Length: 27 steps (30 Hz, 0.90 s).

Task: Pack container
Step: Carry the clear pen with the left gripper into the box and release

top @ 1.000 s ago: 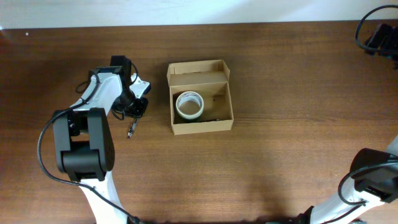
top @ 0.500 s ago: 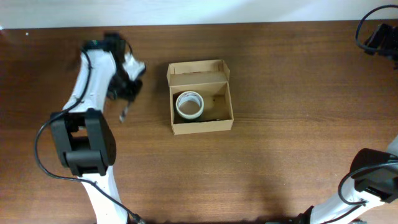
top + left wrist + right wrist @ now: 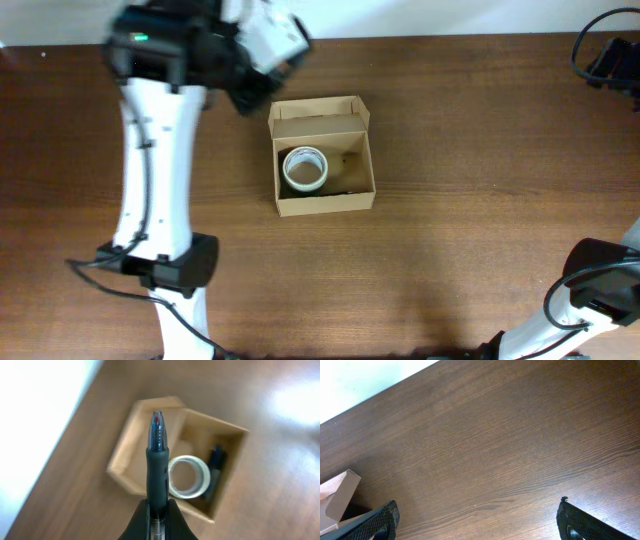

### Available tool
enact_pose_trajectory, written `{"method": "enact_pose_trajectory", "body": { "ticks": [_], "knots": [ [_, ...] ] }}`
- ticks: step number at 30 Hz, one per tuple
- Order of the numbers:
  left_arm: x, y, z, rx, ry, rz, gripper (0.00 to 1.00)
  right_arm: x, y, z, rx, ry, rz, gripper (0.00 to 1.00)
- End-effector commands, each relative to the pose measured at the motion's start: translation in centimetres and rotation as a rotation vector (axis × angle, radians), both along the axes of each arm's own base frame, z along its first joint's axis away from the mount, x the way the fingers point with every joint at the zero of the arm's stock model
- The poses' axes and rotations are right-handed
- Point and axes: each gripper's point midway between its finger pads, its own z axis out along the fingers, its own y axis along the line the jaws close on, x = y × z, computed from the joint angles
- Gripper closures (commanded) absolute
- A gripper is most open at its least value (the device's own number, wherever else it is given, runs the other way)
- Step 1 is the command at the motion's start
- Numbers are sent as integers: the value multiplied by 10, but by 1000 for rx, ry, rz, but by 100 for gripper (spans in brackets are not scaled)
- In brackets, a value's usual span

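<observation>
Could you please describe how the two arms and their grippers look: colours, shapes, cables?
Left arm: a long white link between bulky black joints, a thin black cable along it, and a small green light near the far end. Right arm: white link, black joint, looping black cable. The left gripper and the right gripper have black fingers.

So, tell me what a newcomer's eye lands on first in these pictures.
First, the pen clamped in the left gripper, filling the left wrist view and pointing over the container. Next, that open cardboard box mid-frame in the overhead view, with a white tape roll and a dark marker-like thing inside. The right gripper hangs open over the wooden table, off to the side.
</observation>
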Motion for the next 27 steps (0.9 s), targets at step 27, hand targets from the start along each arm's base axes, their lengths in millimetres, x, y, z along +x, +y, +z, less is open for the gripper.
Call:
{"method": "enact_pose_trajectory", "body": {
  "ticks": [27],
  "knots": [
    [-50, -69, -239, 396, 292, -299, 95, -3, 1, 2, 1, -5, 1, 1]
  ]
}}
